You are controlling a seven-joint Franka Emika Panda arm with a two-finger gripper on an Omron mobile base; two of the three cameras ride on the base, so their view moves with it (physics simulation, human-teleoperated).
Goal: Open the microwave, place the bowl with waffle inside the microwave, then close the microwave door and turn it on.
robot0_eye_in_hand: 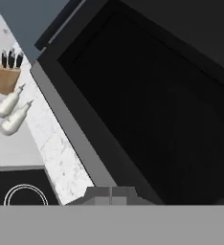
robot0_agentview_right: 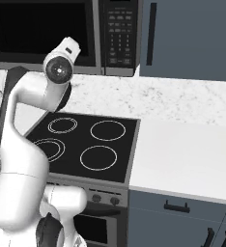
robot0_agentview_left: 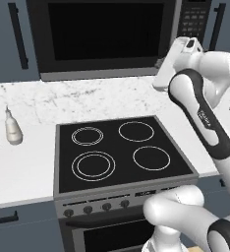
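Left base view first: one microwave (robot0_agentview_left: 112, 37) sits at the far wall above the marble counter (robot0_agentview_left: 63, 101), and its door (robot0_agentview_left: 104, 34) is flush with the frame, closed. One button panel (robot0_agentview_left: 195, 19) sits at its right end. Nearer, one black stove (robot0_agentview_left: 119, 152) carries four rings, two far and two near, with a row of four knobs (robot0_agentview_left: 97, 207) along its front edge. On the left of the counter I count two pale bottles (robot0_agentview_left: 12, 129), one cut by the frame edge. The white arm (robot0_agentview_left: 205, 123) climbs from the lower right, elbow bent over the right side of the stove, and the hand points up and away toward the microwave's lower right corner.

Over to the right base view: same single microwave (robot0_agentview_right: 62, 34), door (robot0_agentview_right: 40, 31) shut, keypad (robot0_agentview_right: 117, 36) to the right of the glass. Four rings again on the stove (robot0_agentview_right: 86, 144). Three handles show on the cabinet fronts (robot0_agentview_right: 182, 212) below the counter at right. The arm (robot0_agentview_right: 23, 144) rises at the left, its wrist lifted in front of the door's lower edge.

Hand view now, rolled sideways: the microwave door (robot0_eye_in_hand: 152, 100) looms close, black glass inside a grey frame. Two bottles (robot0_eye_in_hand: 11, 112) lie beside one wooden knife block (robot0_eye_in_hand: 4, 76) on the counter, and one stove ring (robot0_eye_in_hand: 25, 195) peeks in at the lower left. The gripper (robot0_eye_in_hand: 111, 194) has its fingertips (robot0_eye_in_hand: 98, 195) pressed together, clenched on nothing, right by the door's grey frame; whether they touch it I cannot tell.
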